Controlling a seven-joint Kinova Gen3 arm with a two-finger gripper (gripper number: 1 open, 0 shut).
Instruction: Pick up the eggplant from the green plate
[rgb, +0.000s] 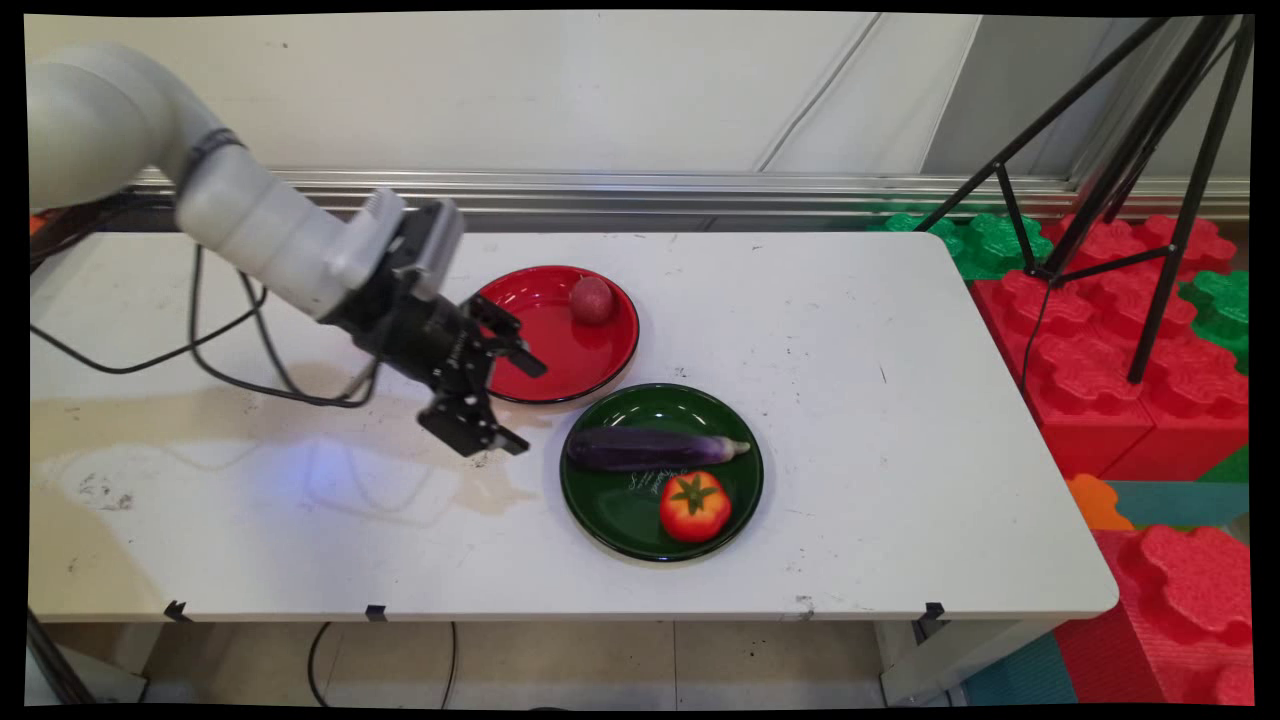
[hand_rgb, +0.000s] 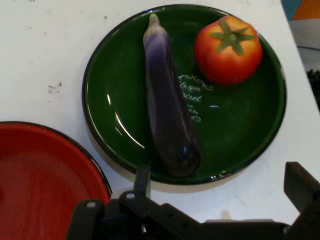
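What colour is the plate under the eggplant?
Dark green plate with black rim; clearest in hand view.

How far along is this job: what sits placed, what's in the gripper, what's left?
Placed: eggplant and tomato in the green plate, a reddish ball in the red plate. In hand: nothing; the gripper is open beside both plates. Left: cannot tell from these views.

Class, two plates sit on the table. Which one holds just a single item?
The red plate: it holds only a reddish ball, while the green plate carries an eggplant and a tomato.
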